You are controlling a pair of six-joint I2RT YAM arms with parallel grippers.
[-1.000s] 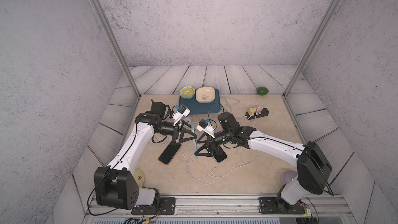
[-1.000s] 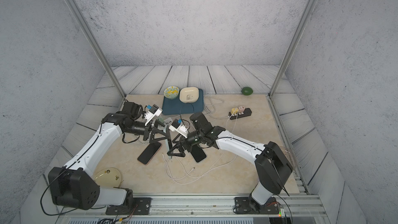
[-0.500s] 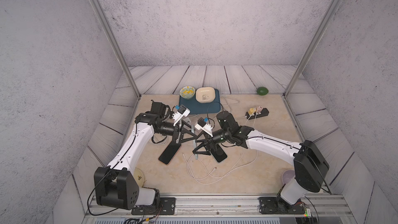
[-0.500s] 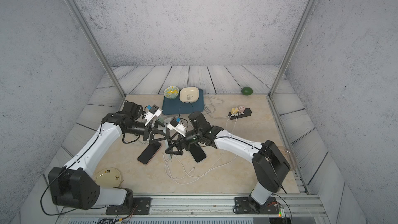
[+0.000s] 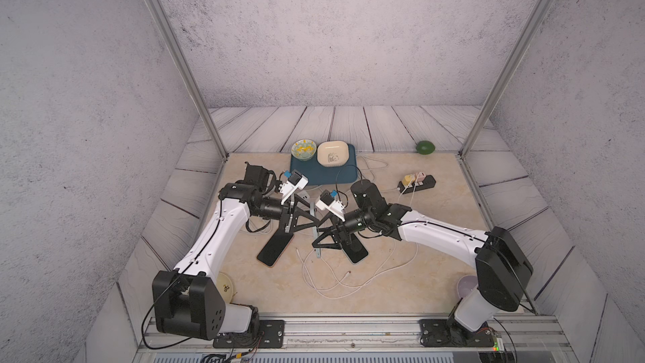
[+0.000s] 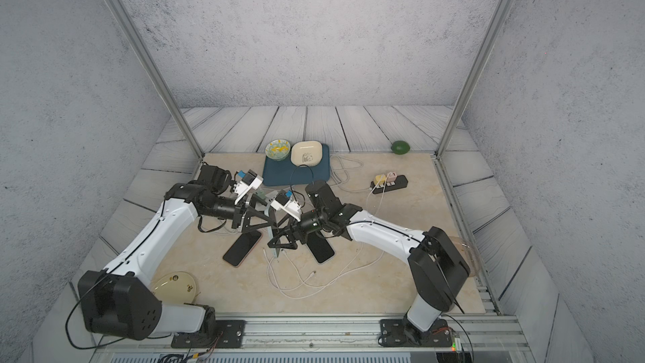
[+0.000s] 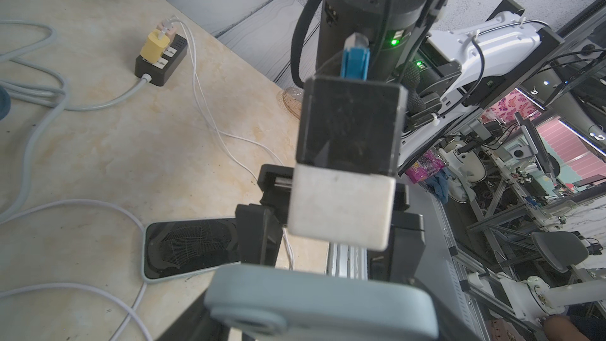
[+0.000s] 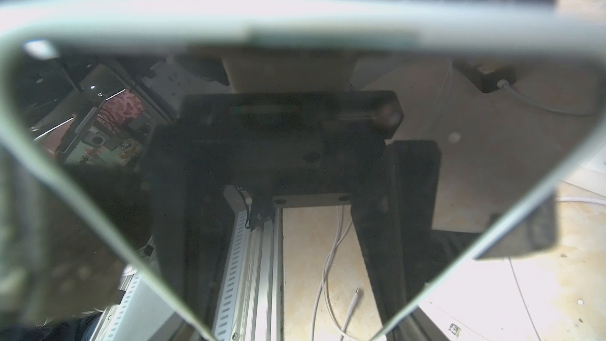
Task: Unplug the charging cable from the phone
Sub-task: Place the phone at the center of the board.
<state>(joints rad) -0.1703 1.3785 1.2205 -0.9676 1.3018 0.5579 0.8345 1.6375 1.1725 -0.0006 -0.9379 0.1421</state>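
Observation:
A pale blue-grey phone (image 5: 315, 235) (image 6: 274, 239) stands upright on edge above the table between both arms. My left gripper (image 5: 312, 216) is shut on its upper part; its edge and camera bump (image 7: 321, 300) show at the bottom of the left wrist view. My right gripper (image 5: 319, 240) has a jaw on each side of the lower part, and contact is not visible. The dark screen (image 8: 295, 159) fills the right wrist view. A white charging cable (image 5: 324, 284) lies looped on the table, its connector end (image 5: 347, 273) (image 8: 355, 293) free.
Two more phones lie flat, one orange-edged (image 5: 275, 247) and one blue-edged (image 5: 356, 252) (image 7: 190, 247). A black power strip (image 5: 417, 183) with chargers sits back right. Behind are a blue mat (image 5: 323, 172) with two bowls and a green fruit (image 5: 425, 147). A yellow plate (image 6: 174, 284) is front left.
My right arm has shifted only slightly at the phone held by my left gripper. Its jaws have come around the phone and narrowed. The left arm has barely moved.

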